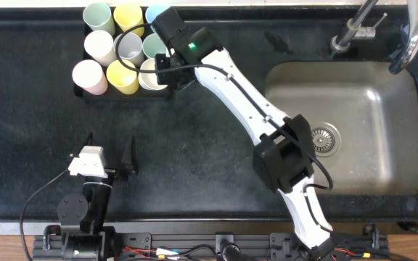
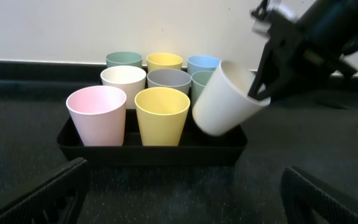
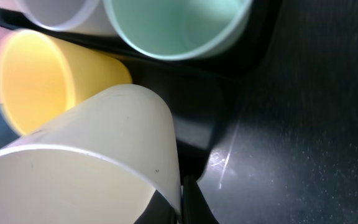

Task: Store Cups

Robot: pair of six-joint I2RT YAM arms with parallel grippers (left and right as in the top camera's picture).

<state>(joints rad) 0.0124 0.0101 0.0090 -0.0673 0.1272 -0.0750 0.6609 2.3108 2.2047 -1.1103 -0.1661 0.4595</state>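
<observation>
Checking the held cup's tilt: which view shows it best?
Left wrist view: the white cup shows side-on, tilted in the right claw. Top view shows its rim beside the arm; right wrist view, its wall close up.

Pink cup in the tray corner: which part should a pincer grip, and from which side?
Probably the rim of the pink cup, from above, one finger inside, one on its free outer wall: it stands upright, mouth open, a yellow cup close beside it.

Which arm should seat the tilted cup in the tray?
Right. The right gripper grips the cup, tilted over the tray's corner slot. The left gripper sits open, short of the tray.
</observation>
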